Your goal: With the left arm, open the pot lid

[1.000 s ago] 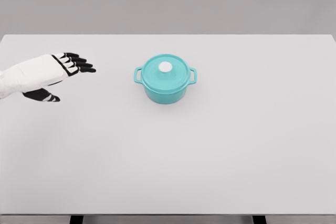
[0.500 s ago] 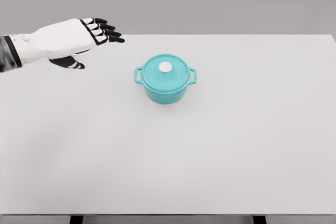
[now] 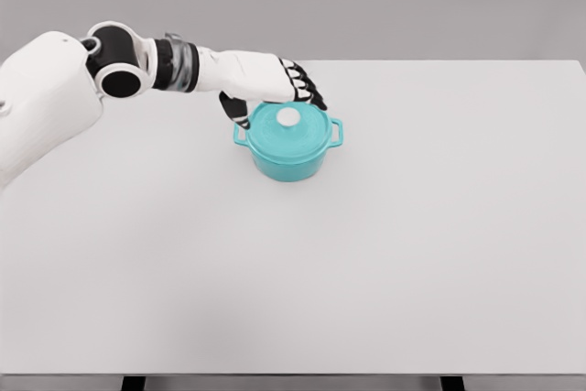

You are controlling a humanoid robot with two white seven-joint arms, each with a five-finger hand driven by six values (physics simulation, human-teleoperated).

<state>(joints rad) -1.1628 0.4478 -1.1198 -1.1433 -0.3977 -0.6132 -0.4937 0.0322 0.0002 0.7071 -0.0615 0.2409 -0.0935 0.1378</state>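
A teal pot (image 3: 290, 155) with two side handles stands on the white table (image 3: 385, 244), slightly left of centre. Its teal lid (image 3: 293, 130) lies closed on it and carries a small white knob (image 3: 289, 117). My left hand (image 3: 275, 91) hovers at the pot's far-left rim, just above the lid. Its black fingers (image 3: 307, 89) reach over the lid's back edge, and the thumb (image 3: 235, 108) hangs down by the left handle. The fingers are spread and hold nothing; they stay short of the knob. The right arm is not in view.
My left arm (image 3: 110, 70) stretches in from the left edge, over the table's far-left part. The table's front edge (image 3: 293, 374) runs along the bottom of the view.
My left hand has swung right from the table's far-left side to the pot, now hovering over the lid's back-left edge. More of the arm has come into view. The pot has not moved.
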